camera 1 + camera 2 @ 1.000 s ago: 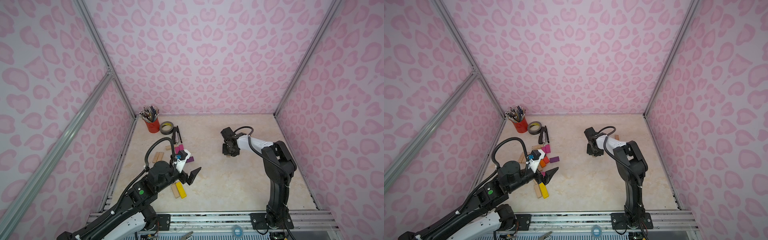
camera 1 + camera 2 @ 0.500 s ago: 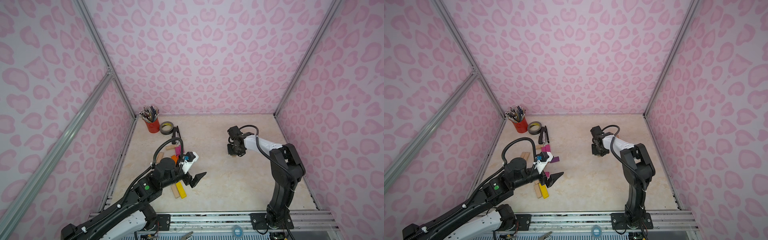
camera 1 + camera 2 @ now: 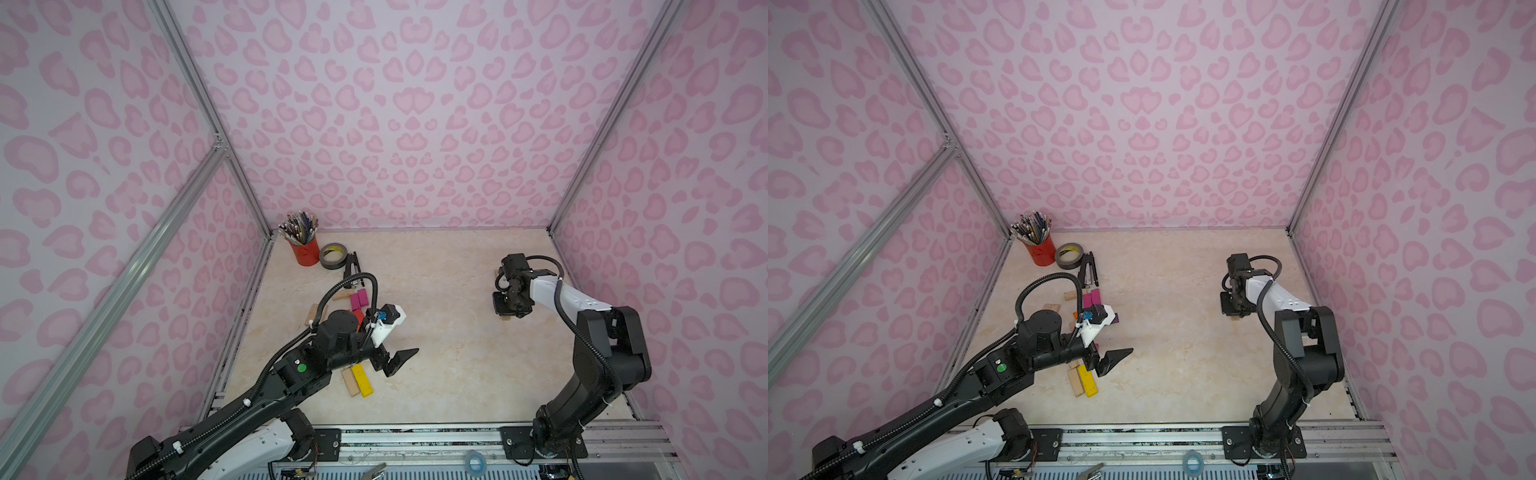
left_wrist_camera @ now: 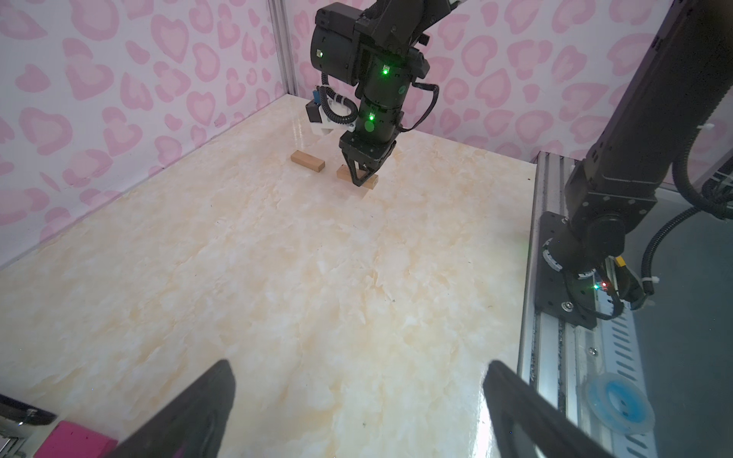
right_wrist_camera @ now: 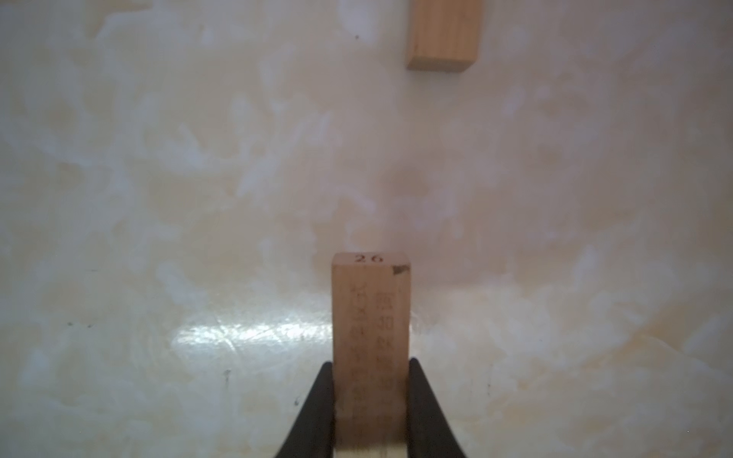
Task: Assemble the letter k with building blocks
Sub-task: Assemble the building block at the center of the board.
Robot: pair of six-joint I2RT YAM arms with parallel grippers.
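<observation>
Building block, pale printed wood, rectangular, between black jaws

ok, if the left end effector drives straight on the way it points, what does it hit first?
Most likely bare table: the open left end effector tilts down toward it, nothing between. If its line runs flatter than it looks, the right end effector and its wood block come next.

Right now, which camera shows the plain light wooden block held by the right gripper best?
The right wrist view: the plain light wooden block is large and close, clamped by the right gripper, number 26 readable. The left wrist view shows it small; both top views show only a sliver beneath the gripper.
</observation>
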